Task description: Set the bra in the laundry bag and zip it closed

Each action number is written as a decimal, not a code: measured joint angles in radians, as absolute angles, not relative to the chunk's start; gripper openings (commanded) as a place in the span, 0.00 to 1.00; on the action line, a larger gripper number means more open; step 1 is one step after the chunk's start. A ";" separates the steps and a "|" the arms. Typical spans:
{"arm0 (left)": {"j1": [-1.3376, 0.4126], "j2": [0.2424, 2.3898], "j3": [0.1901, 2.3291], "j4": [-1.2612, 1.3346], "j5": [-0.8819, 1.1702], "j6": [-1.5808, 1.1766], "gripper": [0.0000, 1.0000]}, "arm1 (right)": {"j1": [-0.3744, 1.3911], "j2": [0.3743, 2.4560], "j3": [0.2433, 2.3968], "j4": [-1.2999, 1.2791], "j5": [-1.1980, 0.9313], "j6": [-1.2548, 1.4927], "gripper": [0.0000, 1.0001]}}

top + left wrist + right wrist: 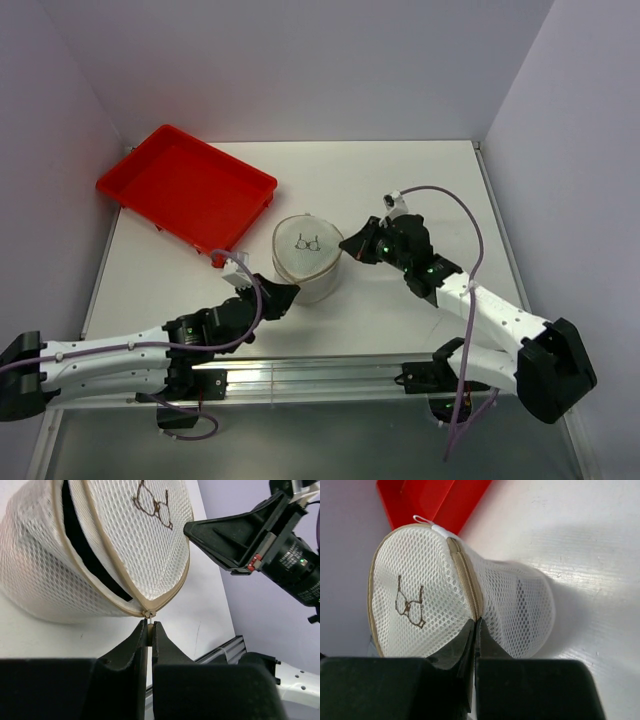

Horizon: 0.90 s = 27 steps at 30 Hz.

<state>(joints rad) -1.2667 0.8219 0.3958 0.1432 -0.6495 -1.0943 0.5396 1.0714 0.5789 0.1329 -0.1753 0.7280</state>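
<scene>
L jaws pinch laundry bag rim tab; R jaws pressed together at zip edge.

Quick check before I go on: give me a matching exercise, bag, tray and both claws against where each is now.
1. round white mesh laundry bag
2. red plastic tray
3. left claw
4. right claw

A. back left of the white table
B. shut on the bag's near edge
C. mid-table, between both claws
D. shut at the bag's zipper

Pairs: 1-C, 2-A, 3-B, 4-D
</scene>
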 measured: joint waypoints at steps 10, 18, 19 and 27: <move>-1.265 0.736 0.378 0.074 -0.696 -1.111 0.00 | 0.483 1.285 0.787 0.079 -0.348 0.650 0.13; -1.267 0.912 0.382 0.179 -0.650 -1.076 0.00 | 0.437 1.176 0.729 0.076 -0.255 0.636 0.78; -1.267 0.937 0.388 0.199 -0.641 -1.066 0.00 | 0.447 1.111 0.686 0.081 -0.244 0.643 0.78; -1.267 1.027 0.448 0.322 -0.603 -1.032 0.00 | 0.664 0.717 0.407 0.068 -0.138 0.779 0.79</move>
<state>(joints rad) -1.2671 1.0271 0.4477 0.3222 -0.6025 -1.0317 0.6636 0.7170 0.4072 0.0685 -0.1383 0.7788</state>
